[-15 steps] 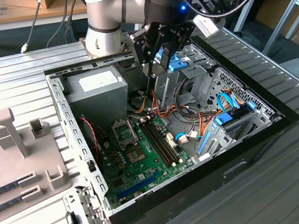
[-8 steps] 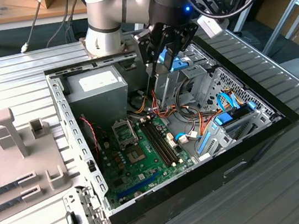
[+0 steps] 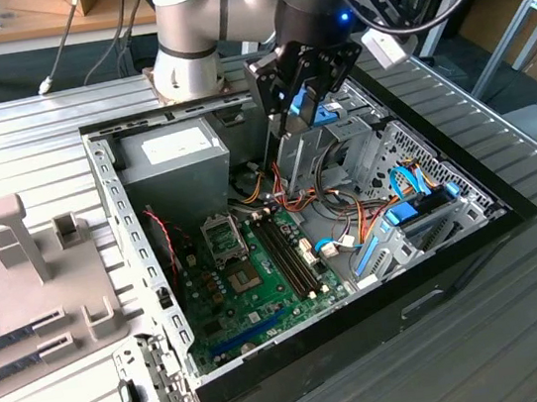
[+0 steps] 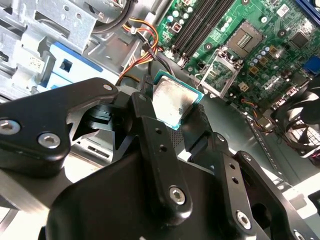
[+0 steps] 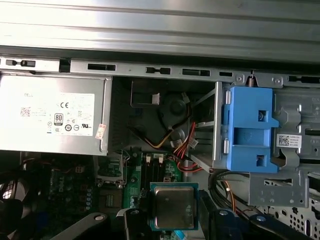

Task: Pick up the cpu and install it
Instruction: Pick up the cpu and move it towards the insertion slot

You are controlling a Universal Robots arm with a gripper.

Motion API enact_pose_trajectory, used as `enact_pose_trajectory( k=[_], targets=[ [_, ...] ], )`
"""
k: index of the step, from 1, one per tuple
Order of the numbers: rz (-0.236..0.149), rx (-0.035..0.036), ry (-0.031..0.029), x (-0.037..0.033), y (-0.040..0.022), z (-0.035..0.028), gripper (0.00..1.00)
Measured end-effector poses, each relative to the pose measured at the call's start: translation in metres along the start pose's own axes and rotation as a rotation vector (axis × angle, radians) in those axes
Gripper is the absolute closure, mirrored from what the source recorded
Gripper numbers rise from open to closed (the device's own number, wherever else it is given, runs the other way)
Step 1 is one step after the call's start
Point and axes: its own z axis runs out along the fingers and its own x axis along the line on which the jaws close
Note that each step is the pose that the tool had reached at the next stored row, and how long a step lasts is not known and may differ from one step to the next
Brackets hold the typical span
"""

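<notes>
Look: cpu [image 4: 172,100], a small flat square chip; dull silver metal top, a little smudged; thin green board edge showing round it
Hold: pinched at two opposite edges by the black fingers [image 4: 150,130] of the gripper [image 4: 171,109]; resting on nothing
Pose: metal face up towards both wrist cameras; in the first wrist view the cpu [image 5: 173,206] shows square-on, in the second wrist view cornerwise
Place: up over the open computer case [image 3: 148,268]; green motherboard [image 4: 260,45] below it, well apart
</notes>
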Motion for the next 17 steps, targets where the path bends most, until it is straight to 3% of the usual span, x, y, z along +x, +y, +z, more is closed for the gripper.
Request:
enact_pose_trajectory(
  k=[17],
  targets=[
    [0.000, 0.0018, 0.0000, -0.0195, -0.0031, 0.0047, 0.53]
  ],
)
